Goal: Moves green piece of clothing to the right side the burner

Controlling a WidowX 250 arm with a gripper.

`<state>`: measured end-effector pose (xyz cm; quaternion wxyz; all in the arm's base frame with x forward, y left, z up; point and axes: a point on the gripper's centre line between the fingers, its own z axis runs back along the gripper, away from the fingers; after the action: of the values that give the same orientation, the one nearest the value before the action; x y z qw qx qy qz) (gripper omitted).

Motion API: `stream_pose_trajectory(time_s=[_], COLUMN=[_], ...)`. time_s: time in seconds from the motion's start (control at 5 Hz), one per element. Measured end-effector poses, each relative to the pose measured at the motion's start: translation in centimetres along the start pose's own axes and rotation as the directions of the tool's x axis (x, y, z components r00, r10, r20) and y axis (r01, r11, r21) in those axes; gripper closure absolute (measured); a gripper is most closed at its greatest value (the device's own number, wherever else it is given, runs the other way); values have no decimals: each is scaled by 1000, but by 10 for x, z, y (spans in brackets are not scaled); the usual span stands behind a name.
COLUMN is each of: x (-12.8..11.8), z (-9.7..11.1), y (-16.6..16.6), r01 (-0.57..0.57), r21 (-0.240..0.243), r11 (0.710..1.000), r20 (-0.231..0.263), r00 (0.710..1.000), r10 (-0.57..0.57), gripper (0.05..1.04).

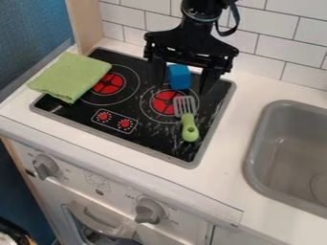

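Note:
My gripper (180,86) hangs over the back right of the black stove top, above the right burner (165,102). Its two fingers are spread wide, with a blue block (179,77) visible between them; I cannot tell that either finger touches it. The folded green cloth (71,76) lies at the stove's left side, partly on the cooktop and partly over its left edge onto the white counter. It sits beside the left burner (108,83), slightly covering that burner's outer ring.
A spatula with a green handle (190,128) lies on the cooktop, its slotted head at the right burner. To the right is a grey sink (256,158) set in the white counter (237,125). A tiled wall (281,36) stands behind, and a wooden panel (85,24) at the back left.

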<state>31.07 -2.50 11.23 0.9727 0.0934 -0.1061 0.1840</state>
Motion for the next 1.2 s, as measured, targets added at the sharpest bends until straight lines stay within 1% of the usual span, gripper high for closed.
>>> stream_pose_trajectory(time_s=[0.2, 0.4, 0.6, 0.8, 1.0, 1.2], x=[-4, -4, 4, 8, 24, 37], z=[-9, -14, -8, -12, -17, -43], y=[-1, 12, 30, 48, 85, 111], r01=[-1, -90, -174, -218, -359, -493], r21=[15, 11, -31, -68, -4, 77], r11=[1000, 996, 984, 974, 933, 867], r20=[-28, -51, -49, -94, -80, -107], r00=[1000, 995, 984, 973, 930, 860], r10=[1, 91, 172, 211, 358, 498], gripper=[82, 82, 82, 82, 83, 83])
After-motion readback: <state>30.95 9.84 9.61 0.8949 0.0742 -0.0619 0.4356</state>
